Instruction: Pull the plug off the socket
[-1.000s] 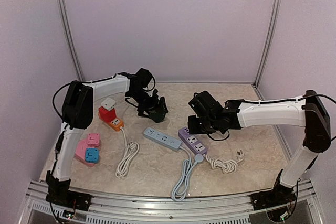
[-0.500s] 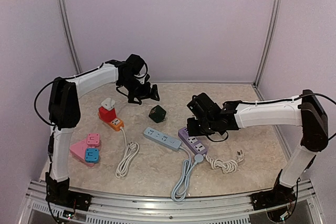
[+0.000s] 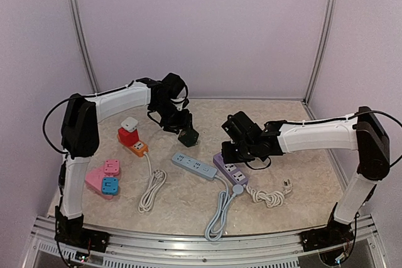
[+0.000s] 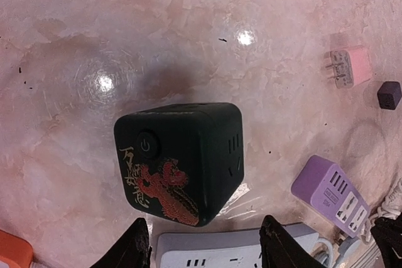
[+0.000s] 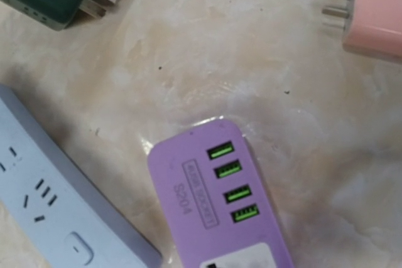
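Marbled bench (image 3: 301, 155) w/ lilac walls round it. Green cube adapter (image 4: 179, 161) lies loose on the bench, far-left of centre, just beyond the grey-blue strip (image 3: 195, 166) and not plugged into anything. It's approx cubic, so no real long axis. In the left wrist view the face w/ the power button and red dragon print tilts up toward me, and the slotted outlet face looks to the right of frame. In the right wrist view its two metal prongs stick out sideways, roughly level w/ the bench, pointing at bare stone toward the pink charger (image 5: 374, 14).

My left end effector (image 4: 205, 224) hangs right over the cube, fingers about half open and gripping nothing; the cube sits just ahead of the tips, no contact.

My right end effector (image 3: 233, 149) is low over the USB end of the purple strip (image 5: 220, 205). Its fingers aren't in the wrist view, so I can't tell how far apart they are. The purple strip's long axis runs far-left to near-right.
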